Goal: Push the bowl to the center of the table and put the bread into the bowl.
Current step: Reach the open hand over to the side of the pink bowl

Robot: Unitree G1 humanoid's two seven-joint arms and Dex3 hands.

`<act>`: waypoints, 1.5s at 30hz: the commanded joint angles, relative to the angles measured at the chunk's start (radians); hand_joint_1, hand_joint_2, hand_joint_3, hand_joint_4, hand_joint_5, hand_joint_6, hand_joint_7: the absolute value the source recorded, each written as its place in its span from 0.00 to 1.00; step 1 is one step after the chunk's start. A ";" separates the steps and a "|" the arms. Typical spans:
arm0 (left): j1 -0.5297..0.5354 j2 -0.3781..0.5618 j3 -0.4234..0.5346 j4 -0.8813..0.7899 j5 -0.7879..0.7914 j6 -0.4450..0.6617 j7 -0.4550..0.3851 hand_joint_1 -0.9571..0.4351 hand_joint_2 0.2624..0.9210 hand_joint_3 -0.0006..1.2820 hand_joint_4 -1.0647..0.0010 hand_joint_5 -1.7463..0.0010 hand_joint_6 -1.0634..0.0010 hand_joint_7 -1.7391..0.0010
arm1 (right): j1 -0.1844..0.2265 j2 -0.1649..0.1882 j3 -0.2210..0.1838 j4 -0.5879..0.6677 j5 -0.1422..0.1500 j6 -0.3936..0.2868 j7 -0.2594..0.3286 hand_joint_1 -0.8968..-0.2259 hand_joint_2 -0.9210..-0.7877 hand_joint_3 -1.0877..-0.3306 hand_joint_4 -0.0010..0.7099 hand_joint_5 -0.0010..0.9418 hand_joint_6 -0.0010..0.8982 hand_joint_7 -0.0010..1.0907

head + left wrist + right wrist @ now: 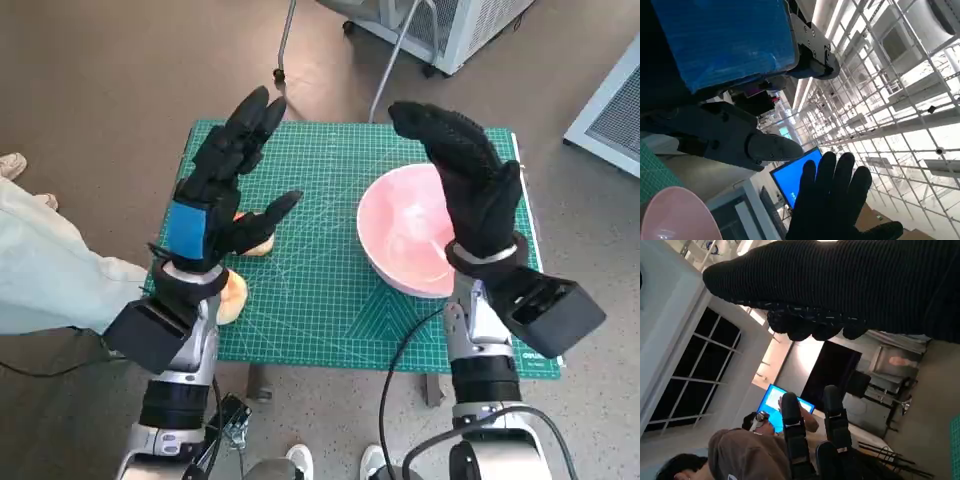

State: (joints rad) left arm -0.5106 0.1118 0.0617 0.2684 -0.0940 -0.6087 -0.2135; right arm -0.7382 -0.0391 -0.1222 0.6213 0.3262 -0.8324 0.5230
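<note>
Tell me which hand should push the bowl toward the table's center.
The right hand. It hovers open directly above the pink plastic bowl, which sits on the right side of the green cutting mat. The left hand, also open, is raised over the bread, farther away.

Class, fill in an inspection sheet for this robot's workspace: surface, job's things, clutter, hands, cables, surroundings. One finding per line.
Surface: green cutting mat covering the small table.
Job's things: pink bowl on the mat's right side, empty as far as visible; bread on the left, partly hidden under the left hand.
Clutter: nothing seen.
Hands: left hand and right hand both raised, fingers spread, holding nothing.
Cables: black cable by the right forearm.
Surroundings: a person's pale sleeve at left; white cabinet behind the table.
</note>
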 commanded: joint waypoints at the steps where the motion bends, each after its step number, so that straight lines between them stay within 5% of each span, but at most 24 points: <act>1: 0.008 0.006 0.002 -0.008 -0.014 0.006 -0.008 0.49 1.00 0.17 0.62 1.00 0.62 0.93 | 0.020 0.005 0.000 0.006 -0.009 0.009 -0.009 0.35 0.00 0.39 0.34 0.00 0.00 0.72; 14: 0.007 0.010 0.006 -0.006 -0.028 0.012 -0.020 0.49 1.00 0.17 0.62 1.00 0.62 0.93 | 0.012 -0.003 -0.010 0.024 0.000 0.004 -0.002 0.34 0.00 0.39 0.34 0.00 0.00 0.72; 24: 0.013 0.014 0.011 -0.003 -0.032 0.009 -0.025 0.49 1.00 0.17 0.62 1.00 0.62 0.93 | -0.021 -0.078 -0.089 0.138 0.023 -0.040 0.003 0.35 0.00 0.40 0.33 0.02 0.00 0.67; 28: 0.016 0.017 0.015 0.002 -0.036 0.005 -0.028 0.49 1.00 0.17 0.62 1.00 0.62 0.93 | -0.029 -0.112 -0.131 0.200 -0.028 -0.095 -0.081 0.36 0.00 0.36 0.33 0.02 0.00 0.65; 34: 0.017 0.019 0.021 0.012 -0.036 -0.001 -0.029 0.48 1.00 0.16 0.63 1.00 0.62 0.94 | -0.028 -0.161 -0.180 0.290 -0.145 -0.161 -0.278 0.40 0.00 0.29 0.33 0.02 0.00 0.66; 45: 0.017 0.014 0.019 0.010 -0.023 0.001 -0.019 0.47 1.00 0.17 0.63 1.00 0.62 0.94 | -0.024 -0.239 -0.190 0.507 -0.292 -0.170 -0.564 0.48 0.00 0.27 0.33 0.02 0.00 0.64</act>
State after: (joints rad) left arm -0.5044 0.1224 0.0808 0.2776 -0.1233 -0.6012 -0.2365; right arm -0.7778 -0.2639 -0.3127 1.0660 0.0678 -1.0223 0.0243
